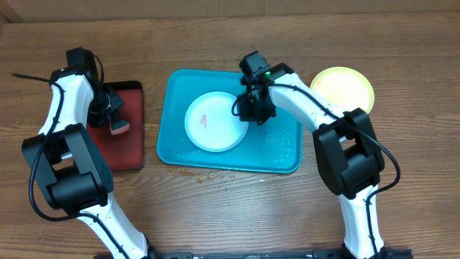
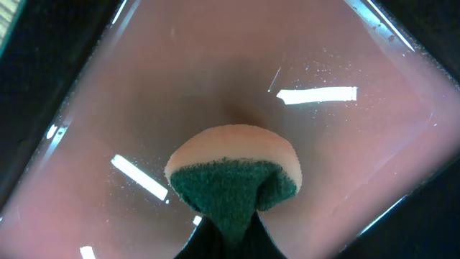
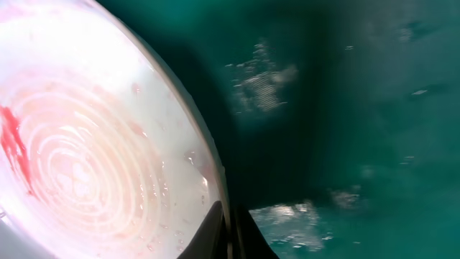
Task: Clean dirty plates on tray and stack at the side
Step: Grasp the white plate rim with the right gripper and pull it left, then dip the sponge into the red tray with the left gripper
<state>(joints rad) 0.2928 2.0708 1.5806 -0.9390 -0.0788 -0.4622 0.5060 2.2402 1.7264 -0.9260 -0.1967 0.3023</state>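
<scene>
The right gripper [image 3: 231, 241] sits at the bottom edge of its wrist view. Its two dark fingers are drawn tight together, with the rim of a round, shallow white plastic plate [image 3: 93, 165] pinched between them. The plate's wet face spreads up and to the left of the fingers. It is ringed with fine concentric ridges and marked by a red smear [image 3: 13, 144]. Past the rim lies the floor of the large turquoise-blue rectangular plastic tray [image 3: 374, 108], dotted with patches of water droplets [image 3: 262, 83].

In the left wrist view the left gripper [image 2: 224, 241] is likewise closed. It clamps the green scouring side of a rounded sponge [image 2: 233, 147] whose pale foam faces away from the fingers. Behind the sponge is the wet, glossy floor of a smaller dark red, black-rimmed tray [image 2: 215, 72]. Whether the sponge touches that floor cannot be told.

From overhead, the white plastic plate lies inside the turquoise-blue rectangular plastic tray, left of its middle, with the right gripper at the plate's right edge. The dark red, black-rimmed tray lies just beside the turquoise one, on its left, with a strip of wooden table [image 1: 215, 216] between them. A round yellow-green plastic plate [image 1: 343, 88] rests on the table outside the turquoise tray, near its far right corner.
</scene>
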